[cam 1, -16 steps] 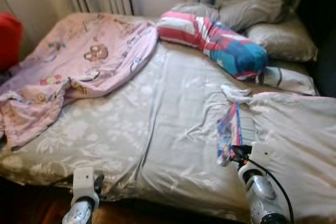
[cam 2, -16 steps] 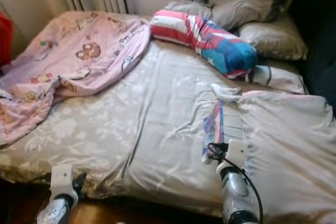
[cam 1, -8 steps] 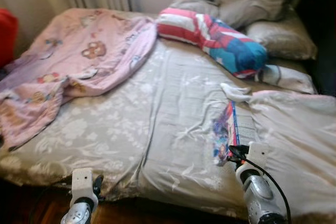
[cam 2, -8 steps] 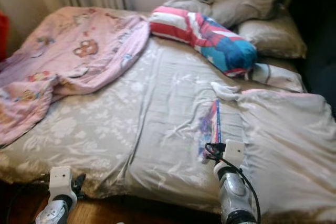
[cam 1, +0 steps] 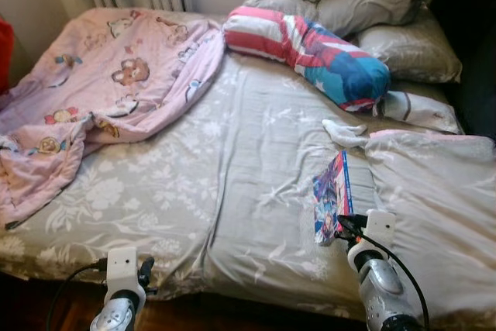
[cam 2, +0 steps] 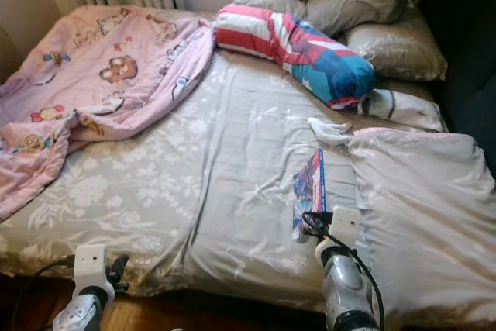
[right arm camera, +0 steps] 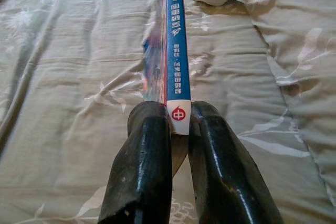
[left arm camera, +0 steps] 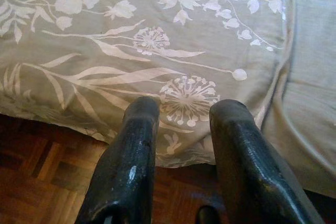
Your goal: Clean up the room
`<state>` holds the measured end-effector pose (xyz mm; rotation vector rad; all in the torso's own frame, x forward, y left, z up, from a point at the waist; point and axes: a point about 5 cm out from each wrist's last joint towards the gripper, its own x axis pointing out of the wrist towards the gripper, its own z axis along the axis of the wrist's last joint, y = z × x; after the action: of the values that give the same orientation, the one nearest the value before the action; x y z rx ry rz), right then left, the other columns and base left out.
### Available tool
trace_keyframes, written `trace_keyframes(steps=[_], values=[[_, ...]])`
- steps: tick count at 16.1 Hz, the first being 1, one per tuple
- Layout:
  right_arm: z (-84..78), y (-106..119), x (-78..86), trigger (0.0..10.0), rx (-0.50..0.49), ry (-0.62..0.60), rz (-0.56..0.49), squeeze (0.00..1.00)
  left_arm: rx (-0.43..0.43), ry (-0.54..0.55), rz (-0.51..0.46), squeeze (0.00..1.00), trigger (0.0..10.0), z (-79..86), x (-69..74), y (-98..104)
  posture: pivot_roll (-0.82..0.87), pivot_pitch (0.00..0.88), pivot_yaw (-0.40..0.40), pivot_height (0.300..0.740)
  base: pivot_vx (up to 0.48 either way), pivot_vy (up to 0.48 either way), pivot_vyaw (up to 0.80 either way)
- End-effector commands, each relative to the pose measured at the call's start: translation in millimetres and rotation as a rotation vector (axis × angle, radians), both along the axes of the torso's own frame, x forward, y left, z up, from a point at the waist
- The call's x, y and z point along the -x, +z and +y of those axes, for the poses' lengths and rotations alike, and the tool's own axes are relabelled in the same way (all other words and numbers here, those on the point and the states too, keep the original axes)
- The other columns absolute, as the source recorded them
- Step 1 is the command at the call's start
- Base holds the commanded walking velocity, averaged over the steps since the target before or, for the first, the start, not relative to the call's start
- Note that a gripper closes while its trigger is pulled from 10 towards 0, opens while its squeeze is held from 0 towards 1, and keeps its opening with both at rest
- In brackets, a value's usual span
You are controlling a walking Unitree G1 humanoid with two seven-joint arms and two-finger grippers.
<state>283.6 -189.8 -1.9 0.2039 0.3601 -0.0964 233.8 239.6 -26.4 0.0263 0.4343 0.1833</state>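
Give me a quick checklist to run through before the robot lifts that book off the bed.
1. Right gripper closed on the book: ok, both fingers pinch its spine end.
2. Grip depth: not ok, just the book's near end sits between the fingers.
3. Book free of clutter: ok, the white sock lies apart, beyond its far end.
4. Left gripper out of the way: ok, open and empty over the bed's near edge.
5. Place to put the book: cannot tell, no shelf or table visible.

head cams down on bed (cam 1: 232, 191), wrist cams close
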Motion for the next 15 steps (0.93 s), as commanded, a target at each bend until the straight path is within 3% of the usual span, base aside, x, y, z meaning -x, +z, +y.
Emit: trace_keyframes(steps=[1,5,9,15], values=[[-5.7,4.1,-2.4,10.0,-0.003,-0.035,-0.024,0.0,0.005,0.008,0.005,0.0,10.0,1.1,4.1,-2.3,0.17,0.137,-0.04,0.74,0.0,0.0,0.0],[-5.4,3.5,-1.9,10.0,-0.006,-0.041,-0.022,0.0,0.003,-0.001,-0.003,0.0,10.0,0.5,1.9,-0.7,0.17,0.138,-0.038,0.74,0.0,0.0,0.0],[-3.6,3.4,-2.5,10.0,-0.008,-0.026,-0.019,0.0,0.003,-0.002,-0.006,0.0,10.0,0.1,1.8,-0.5,0.17,0.14,-0.041,0.74,0.0,0.0,-0.62],[-4.7,1.8,-0.4,10.0,-0.003,-0.029,-0.015,0.0,0.009,-0.005,-0.006,0.0,10.0,-0.7,1.3,-0.5,0.17,0.143,-0.038,0.74,0.041,0.0,0.0]])
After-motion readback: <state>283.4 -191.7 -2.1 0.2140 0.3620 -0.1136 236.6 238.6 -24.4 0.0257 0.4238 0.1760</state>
